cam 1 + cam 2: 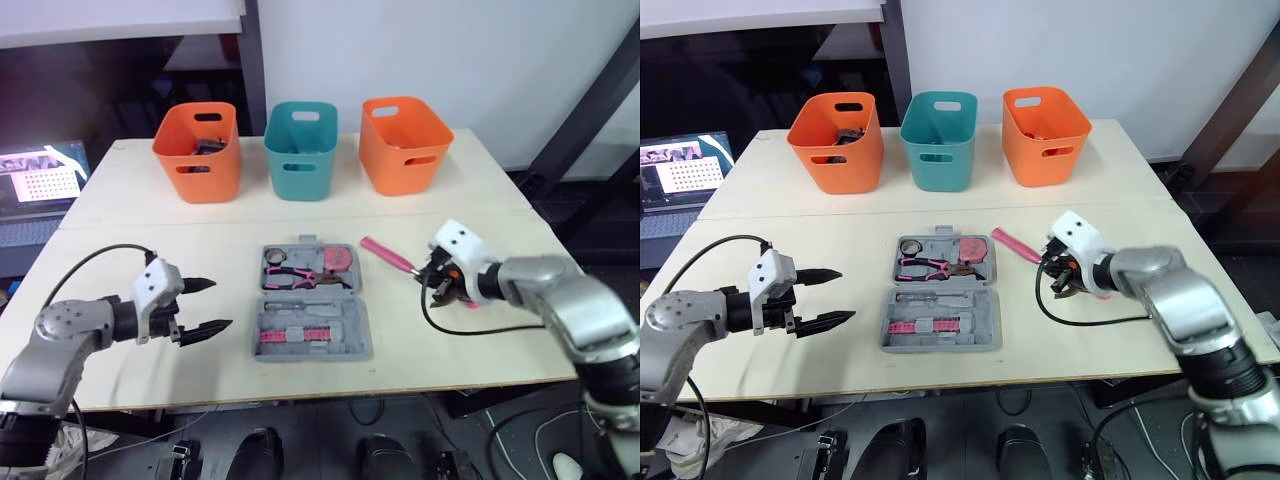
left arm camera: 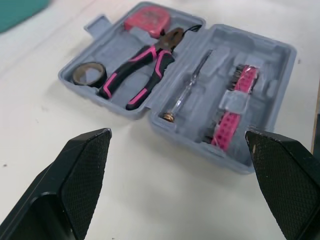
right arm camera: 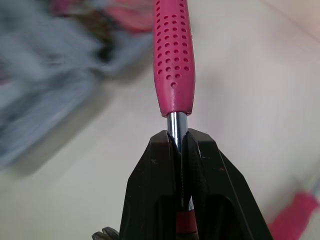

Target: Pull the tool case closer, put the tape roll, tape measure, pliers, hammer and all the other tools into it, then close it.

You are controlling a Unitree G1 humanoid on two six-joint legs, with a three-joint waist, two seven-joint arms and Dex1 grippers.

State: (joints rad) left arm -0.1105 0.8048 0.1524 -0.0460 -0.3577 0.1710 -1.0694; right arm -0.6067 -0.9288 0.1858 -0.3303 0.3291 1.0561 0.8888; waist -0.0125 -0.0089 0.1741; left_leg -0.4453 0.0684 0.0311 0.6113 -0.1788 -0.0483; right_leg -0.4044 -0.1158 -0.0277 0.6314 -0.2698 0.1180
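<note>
Packing the hammer (image 1: 386,256) is the step in hand. Right gripper (image 3: 177,137) is clamped tight on the bare metal shaft just below the pink grip. The grip points far-left toward the tool case (image 1: 350,320); the hammer head is hidden behind the fingers. The hammer is lifted off the table (image 1: 480,200).

Case lies open at table centre, near edge. Far half holds the tape roll (image 2: 89,73), pliers (image 2: 140,82) and tape measure (image 2: 147,19). Near half holds a slim screwdriver (image 2: 190,85) and a pink bit strip (image 2: 232,112). Hammer is held just right of the case, apart from it.

Left gripper (image 1: 215,305) hovers left of the case, jaws wide apart, holding nothing.

Judgement: most tools are in and the hammer looks like the last big one. Next move calls for carrying it left over the case, lining the handle with a free slot, then releasing. After that, put in the other pink-handled tool still on the table, then fold the lid shut, likely with the left gripper steadying.
</note>
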